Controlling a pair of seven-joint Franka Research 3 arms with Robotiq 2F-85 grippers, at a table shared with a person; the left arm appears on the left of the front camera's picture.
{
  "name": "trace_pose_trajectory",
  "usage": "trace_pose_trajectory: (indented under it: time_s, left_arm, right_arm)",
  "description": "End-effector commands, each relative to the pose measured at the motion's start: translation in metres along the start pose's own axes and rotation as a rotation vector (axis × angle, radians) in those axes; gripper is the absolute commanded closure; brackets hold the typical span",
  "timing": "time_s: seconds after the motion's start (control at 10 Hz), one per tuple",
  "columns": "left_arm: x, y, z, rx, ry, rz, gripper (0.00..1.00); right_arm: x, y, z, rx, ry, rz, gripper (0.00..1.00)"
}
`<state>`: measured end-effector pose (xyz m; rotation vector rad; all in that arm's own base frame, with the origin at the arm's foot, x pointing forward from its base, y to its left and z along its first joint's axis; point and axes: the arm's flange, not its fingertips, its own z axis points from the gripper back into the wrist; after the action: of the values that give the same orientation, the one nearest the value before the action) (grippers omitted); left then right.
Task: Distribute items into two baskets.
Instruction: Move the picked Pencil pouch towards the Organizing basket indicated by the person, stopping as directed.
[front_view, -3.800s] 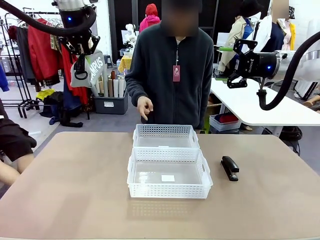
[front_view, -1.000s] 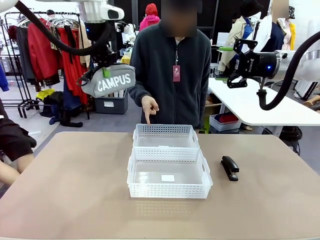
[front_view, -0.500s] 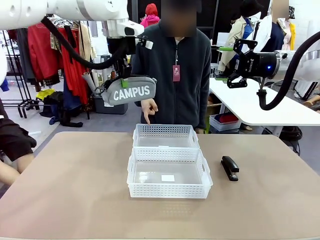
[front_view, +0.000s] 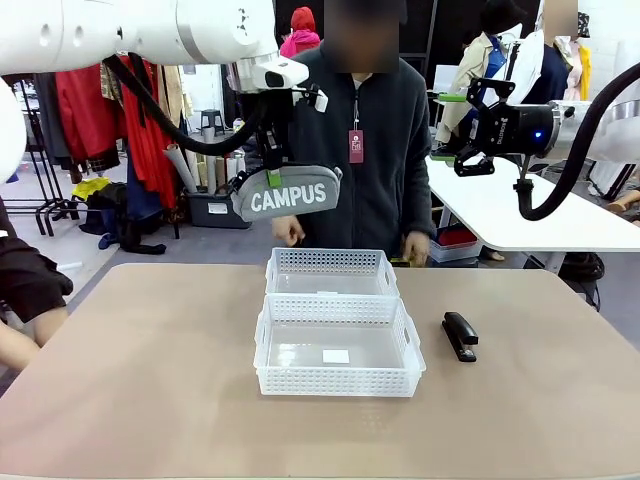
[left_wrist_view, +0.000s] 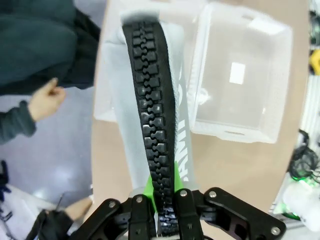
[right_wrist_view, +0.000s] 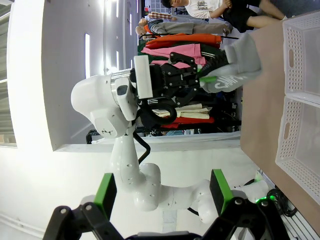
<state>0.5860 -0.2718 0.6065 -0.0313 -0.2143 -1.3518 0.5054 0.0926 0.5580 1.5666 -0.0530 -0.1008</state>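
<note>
The table carries both baskets end to end at its middle. The near basket, with a white sticker on its floor, and the far basket just behind it both look empty, so as I read it no item has been delivered yet.

The grey CAMPUS pouch hangs in the air above the far side of the table, lettering facing the camera. The left gripper holds it from above, and the left wrist view shows the jaws clamped narrow on the zipper edge. From that view the pouch seems to hang over the far basket, though the foreshortening makes the exact spot hard to judge. Lowering and releasing it is the step in hand.

The black stapler lies on the table just right of the near basket, untouched. It is the second item, probably due for the other basket.

The right gripper hovers high at the right, well away from the stapler, with its jaws spread wide and nothing between them.
</note>
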Motion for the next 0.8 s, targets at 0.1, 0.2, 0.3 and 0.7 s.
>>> trace_pose_trajectory:
  time_s: [0.1,0.2,0.3,0.7]
  left_arm:
    - [0.000,-0.005,-0.017,-0.050,-0.007,-0.076,1.00]
    - [0.004,-0.004,-0.024,-0.064,-0.002,-0.081,1.00]
    - [0.006,-0.004,-0.027,-0.083,-0.008,-0.088,1.00]
    - [0.021,0.000,-0.033,-0.077,-0.021,-0.069,1.00]
  right_arm:
    - [-0.001,0.001,0.001,-0.003,0.001,0.005,0.00]
    - [-0.001,0.001,0.001,-0.003,0.001,0.005,0.00]
    - [-0.001,0.001,0.001,-0.003,0.001,0.005,0.00]
    - [-0.001,0.001,0.001,-0.003,0.001,0.005,0.00]
